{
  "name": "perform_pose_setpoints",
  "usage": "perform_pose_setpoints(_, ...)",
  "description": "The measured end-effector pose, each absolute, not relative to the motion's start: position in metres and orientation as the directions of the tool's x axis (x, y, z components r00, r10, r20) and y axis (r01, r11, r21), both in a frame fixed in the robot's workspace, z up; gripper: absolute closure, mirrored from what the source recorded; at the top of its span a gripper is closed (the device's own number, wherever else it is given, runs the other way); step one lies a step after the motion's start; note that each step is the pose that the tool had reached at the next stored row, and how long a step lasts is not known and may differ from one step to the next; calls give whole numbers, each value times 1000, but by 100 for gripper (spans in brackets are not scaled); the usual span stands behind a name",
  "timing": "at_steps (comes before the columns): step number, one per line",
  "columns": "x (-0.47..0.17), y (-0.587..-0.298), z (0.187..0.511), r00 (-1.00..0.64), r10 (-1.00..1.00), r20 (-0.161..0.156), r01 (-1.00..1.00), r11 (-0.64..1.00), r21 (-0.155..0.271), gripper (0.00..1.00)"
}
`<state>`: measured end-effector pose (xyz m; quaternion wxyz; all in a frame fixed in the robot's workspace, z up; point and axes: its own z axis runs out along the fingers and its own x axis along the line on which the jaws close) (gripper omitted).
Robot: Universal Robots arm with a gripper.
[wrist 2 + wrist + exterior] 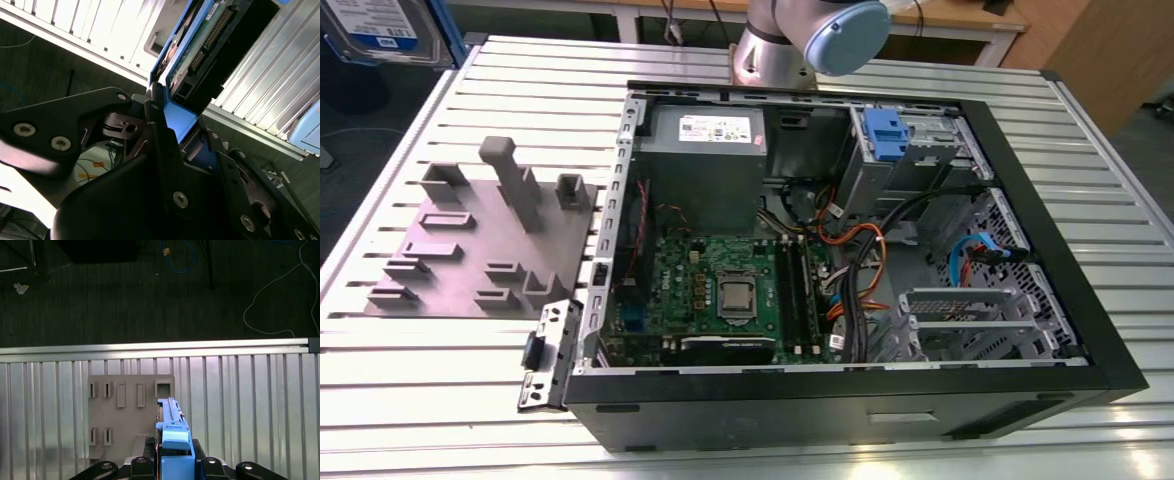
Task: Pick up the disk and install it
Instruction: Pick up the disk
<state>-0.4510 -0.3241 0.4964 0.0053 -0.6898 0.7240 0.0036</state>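
Observation:
My gripper is shut on the disk, seen edge-on in the first wrist view with its blue carrier bracket between the black fingers. In the second wrist view the disk shows its green circuit-board side, and the gripper clamps the blue bracket. The held disk hangs in the air above the grey fixture plate. At the exterior view's top left corner the disk shows its blue-and-white label.
The open computer case lies on the slatted metal table, with the motherboard, the grey power-supply box and a drive bay with a blue latch. The grey fixture plate lies at the case's left. The arm's base stands behind.

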Motion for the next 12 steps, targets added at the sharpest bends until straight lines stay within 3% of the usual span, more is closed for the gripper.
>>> perform_pose_setpoints(12,-445,-339,497,-48,-999,-13,-999,48,-2,64)
